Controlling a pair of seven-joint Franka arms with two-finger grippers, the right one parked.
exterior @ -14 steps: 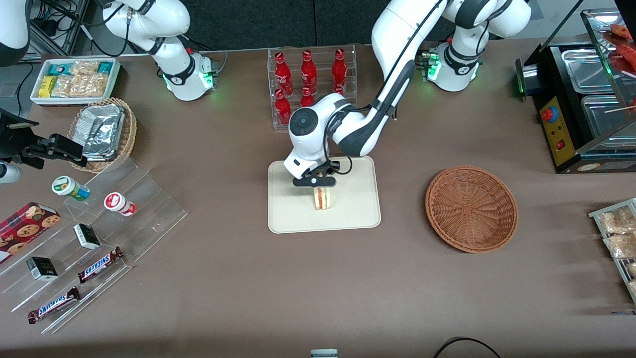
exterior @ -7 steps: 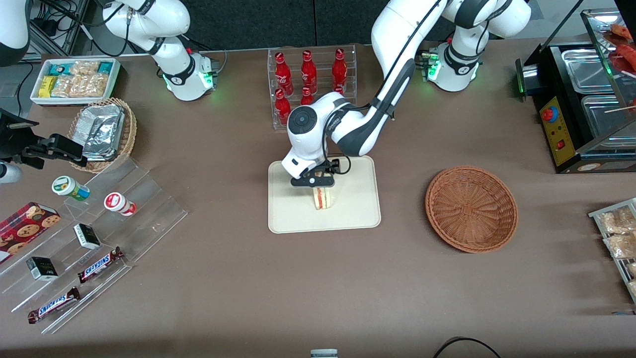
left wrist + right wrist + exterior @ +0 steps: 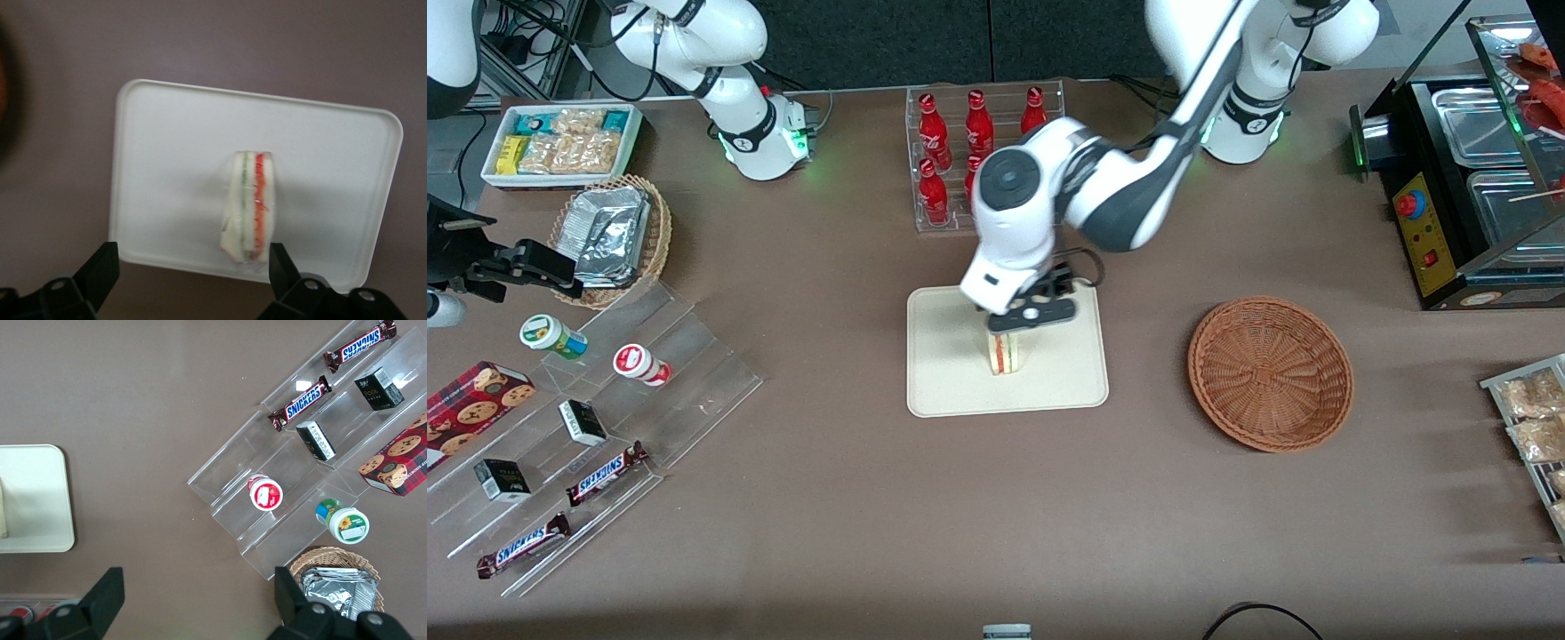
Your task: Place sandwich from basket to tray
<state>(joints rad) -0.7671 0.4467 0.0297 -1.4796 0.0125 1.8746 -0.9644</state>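
Note:
The sandwich [image 3: 1007, 354] [image 3: 250, 207] stands on edge near the middle of the cream tray [image 3: 951, 382] [image 3: 167, 167], red and pale filling showing. My left gripper [image 3: 1032, 316] [image 3: 192, 275] hangs open above the tray, over the sandwich's end farther from the front camera. Its black fingers [image 3: 100, 272] are spread wide and touch nothing. The round reddish-brown basket [image 3: 1270, 373] sits beside the tray toward the working arm's end and holds nothing.
A clear rack of red bottles [image 3: 978, 142] stands just past the tray, farther from the front camera. Toward the parked arm's end are a stepped acrylic shelf [image 3: 649, 391] of snacks, a tan basket of foil packets [image 3: 614, 236] and a white bin [image 3: 560, 142]. A black appliance [image 3: 1467, 178] stands at the working arm's end.
My gripper has risen off the sandwich and shifted toward the working arm's end. The sandwich stays standing on the tray where it was.

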